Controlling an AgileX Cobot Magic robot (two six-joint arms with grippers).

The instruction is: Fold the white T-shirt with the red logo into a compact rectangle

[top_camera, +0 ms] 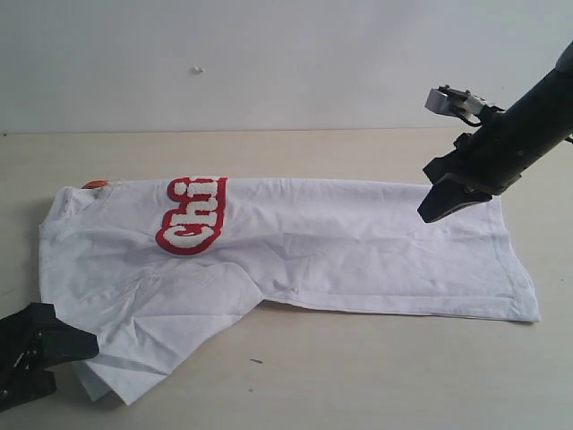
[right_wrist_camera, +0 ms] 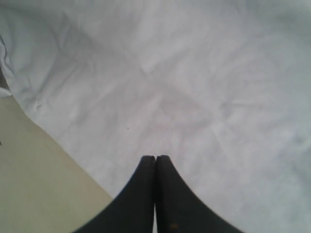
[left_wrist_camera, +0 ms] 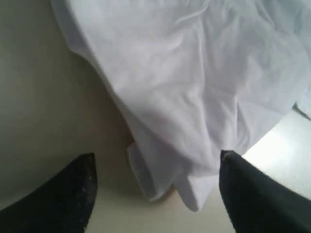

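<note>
exterior view: beige table (top_camera: 358, 376), white wall (top_camera: 269, 63); left gripper (left_wrist_camera: 156, 160) spread, empty; right gripper (top_camera: 430, 211) closed, empty.

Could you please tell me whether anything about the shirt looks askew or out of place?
The white T-shirt lies in a long folded strip, but one sleeve juts out past its front edge at the collar end, rumpled and doubled over. The red logo is cut off by the fold, showing only "Chi".
</note>
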